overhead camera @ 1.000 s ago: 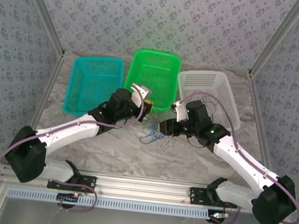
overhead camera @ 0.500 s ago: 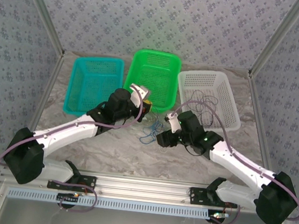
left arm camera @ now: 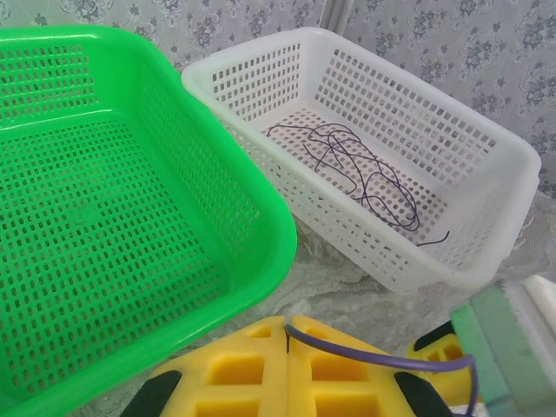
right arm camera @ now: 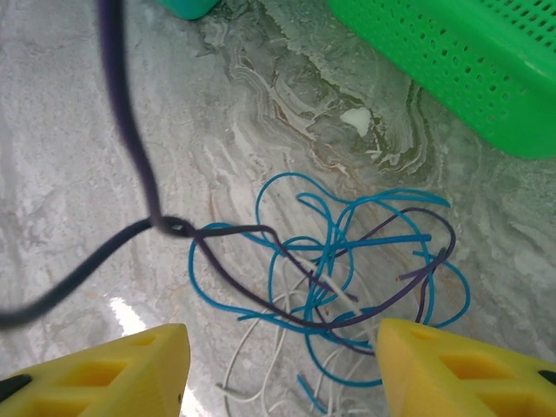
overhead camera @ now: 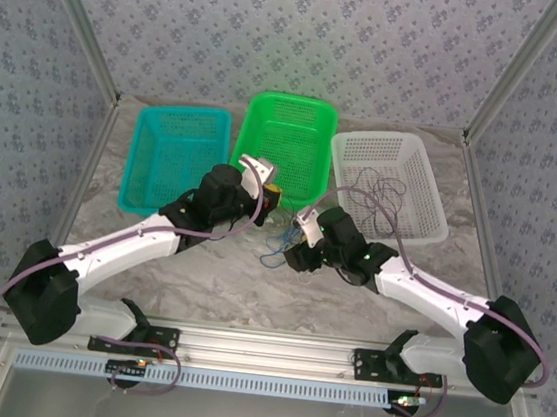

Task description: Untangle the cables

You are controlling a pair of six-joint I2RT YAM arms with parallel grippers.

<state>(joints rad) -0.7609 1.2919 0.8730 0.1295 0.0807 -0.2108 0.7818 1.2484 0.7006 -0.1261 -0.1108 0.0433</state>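
Landmark: green basket (overhead camera: 291,99); every place below is given from it.
Done: you have one sorted cable (left arm camera: 380,178) coiled alone in the white basket (left arm camera: 434,130), just right of the green basket.
Left to do: the tangle (right arm camera: 347,278) lies on the desk (right arm camera: 69,130) just in front of the green basket's near edge.
Tangle makeup: blue cable (right arm camera: 291,178), dark purple cable (right arm camera: 234,230) and pale cable (right arm camera: 252,347) cross one another; the purple one shows a small knot.
Left gripper (left arm camera: 287,347): closed tight near the green basket's front corner. A purple strand seems to come out of the seam, so it probably pinches the dark purple cable.
Right gripper (right arm camera: 282,365): jaws apart and holding nothing, above the tangle.
Progress: early; by my judgement you have three cables to separate.
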